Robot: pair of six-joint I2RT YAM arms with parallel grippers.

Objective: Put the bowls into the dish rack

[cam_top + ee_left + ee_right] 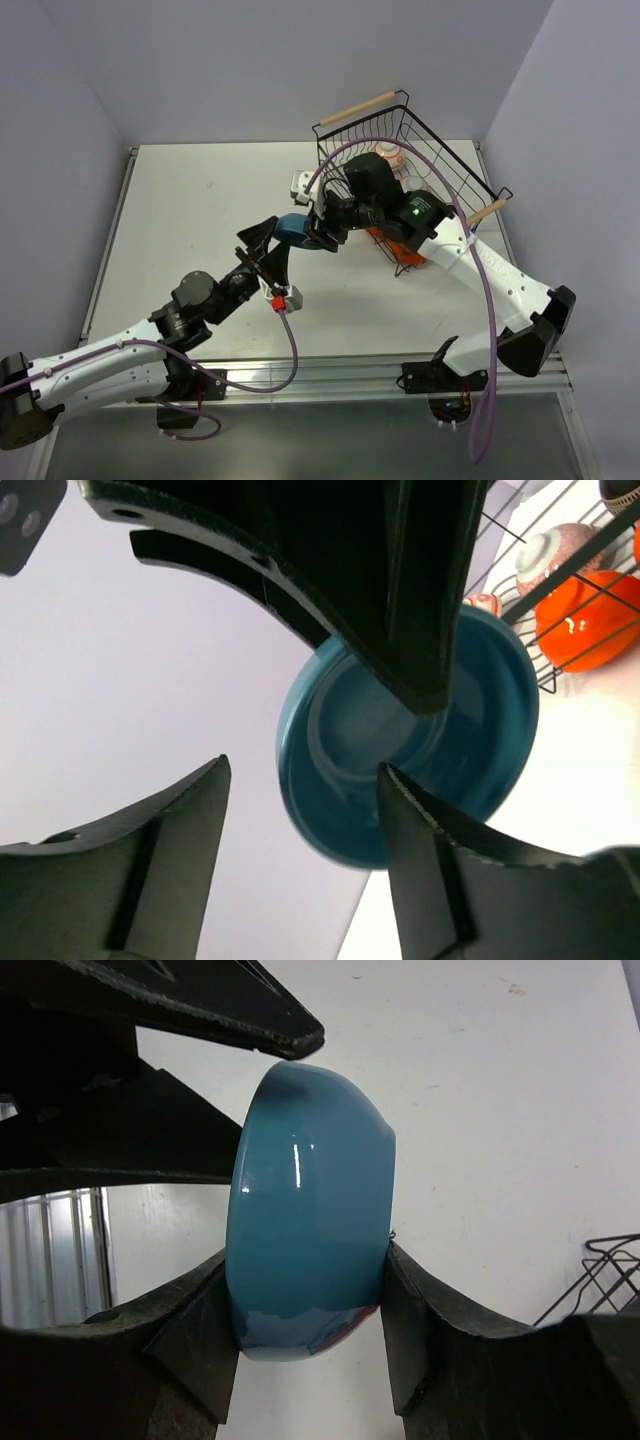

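Observation:
My right gripper point(318, 232) point(303, 1260) is shut on the blue bowl point(293, 226) point(310, 1190), which stands on edge above the table with a pad pressed on each side. My left gripper point(265, 245) point(302, 765) is open just left of the bowl, and its fingers point(250, 1010) no longer press on it. In the left wrist view the blue bowl point(480, 710) shows its hollow inside. The black wire dish rack point(400, 110) point(545, 675) sits at the back right. It holds an orange bowl point(405, 248) point(585, 620) and an orange-and-white patterned bowl point(388, 155) point(555, 550).
Both arms meet over the middle of the white table point(200, 220). The rack's wooden handles point(355, 108) stick out at its ends. Purple walls close in the left, back and right. A corner of the rack point(600, 1270) shows in the right wrist view.

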